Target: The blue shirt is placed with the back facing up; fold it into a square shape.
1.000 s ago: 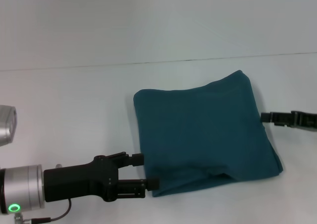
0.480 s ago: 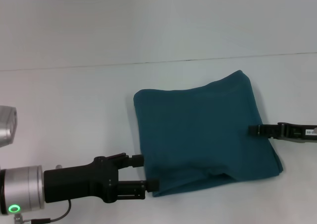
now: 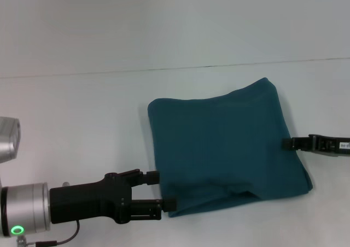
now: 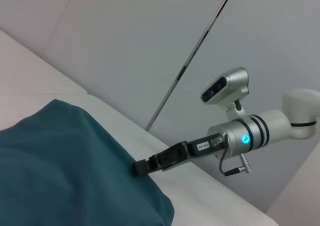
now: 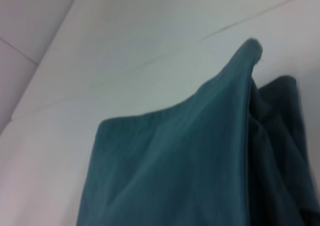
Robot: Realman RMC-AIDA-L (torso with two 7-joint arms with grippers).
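A small white label with dark print sits on the right arm's black gripper body, seen in the head view and the left wrist view, but its characters are too small to read. No lettering shows on the dark teal-blue soft cotton shirt [image 3: 224,148]; only plain cloth faces up.

The shirt lies folded into a roughly square bundle on the white table [image 3: 82,110], right of centre in the head view. Its near edge is rumpled, with a loose fold bulging along the near left part, and its far right corner rises to a soft point.

The left gripper [image 3: 164,190], a black two-fingered claw on a black and silver wrist, reaches in from the near left. Its two fingers stand a moderate gap apart, one nearer the robot than the other, and their tips hover above the shirt's near left corner: the nearer fingertip is in the air over the cloth, the farther one just at the left edge. No cloth lies between them.

The right gripper [image 3: 286,143], slim and black, comes in low from the right, and its tip touches the shirt's right edge about midway along. In the left wrist view the same gripper [image 4: 141,166] presses against the cloth's side. I cannot tell whether its fingers are parted or closed.

The right wrist view shows only the shirt [image 5: 190,161], with layered folds at one side.
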